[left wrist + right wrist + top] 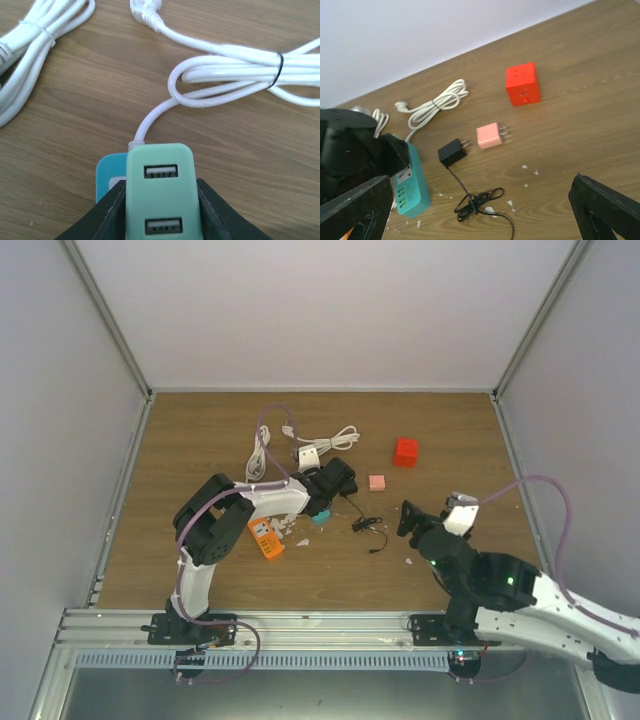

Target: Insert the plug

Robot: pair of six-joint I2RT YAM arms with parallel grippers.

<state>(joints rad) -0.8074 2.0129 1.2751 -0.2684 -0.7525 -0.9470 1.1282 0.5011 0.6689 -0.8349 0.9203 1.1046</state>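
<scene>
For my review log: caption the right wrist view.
Open right fingers frame black boxy plug, pink adapter, red cube, teal power strip.

Mint power strip [160, 200], near end off-frame in the left wrist view

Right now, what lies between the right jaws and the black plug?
Only the wire trailing from the plug, bundled loosely on the wood, plus a few white scraps. Nothing else stands before the right jaws; the right wrist view shows it.
</scene>
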